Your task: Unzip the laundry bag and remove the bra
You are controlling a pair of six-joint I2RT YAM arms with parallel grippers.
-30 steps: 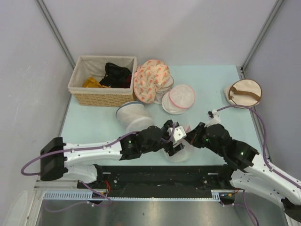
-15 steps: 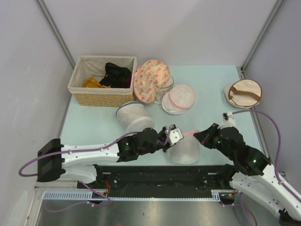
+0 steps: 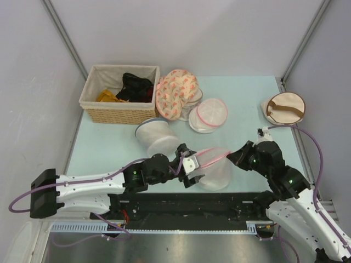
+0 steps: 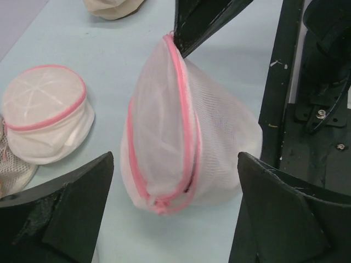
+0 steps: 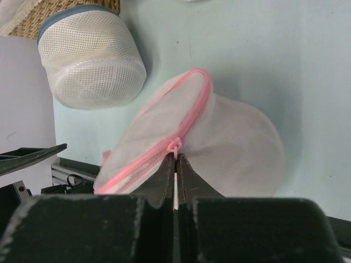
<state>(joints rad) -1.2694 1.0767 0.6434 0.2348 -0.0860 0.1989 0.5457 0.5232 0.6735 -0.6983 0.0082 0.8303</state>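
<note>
- Pinching the pink zipper pull (image 5: 174,147), the right claw (image 5: 175,164) is closed tight on it. This lifts the small white mesh laundry bag with a pink zipper band (image 3: 215,167), so the band is drawn into a line.
- The left claw (image 3: 197,170) stands wide open at the other end of the bag and holds nothing. I judge it waits there to hold the bag against the pull.
- The bag hangs from the right claw over the pale green surface (image 3: 241,104), at its near edge, between both claws.
- The red bra is not visible. It is probably inside, and I cannot tell how far the zipper is open.
</note>
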